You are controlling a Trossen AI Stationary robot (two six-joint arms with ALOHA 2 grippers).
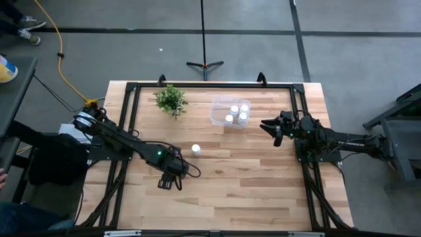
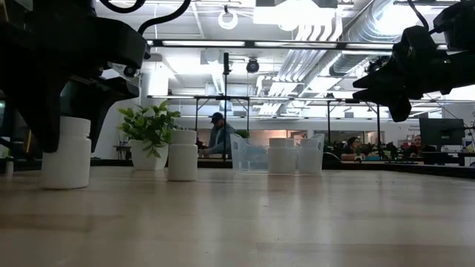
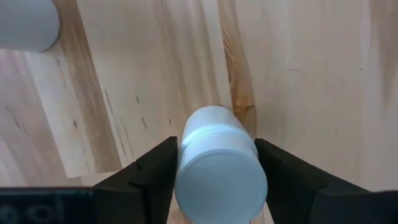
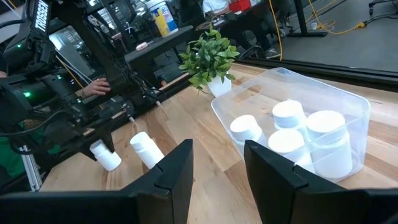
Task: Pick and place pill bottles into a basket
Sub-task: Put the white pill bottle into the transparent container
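The table (image 1: 263, 178) was a light wooden butcher-block top of long joined planks, edged by a black metal frame (image 1: 131, 99). On it, at the far side left of centre, stood a small green potted plant (image 1: 171, 100). To its right, also far, sat the clear basket (image 1: 218, 117) with four white bottles inside. One pill bottle (image 1: 195, 150) stood upright on the bare wood near the middle of the table. A second bottle (image 2: 66, 152) stood upright on the wood to the near left of that one; it was hidden in the overhead view. The right half of the top showed plain wood grain.
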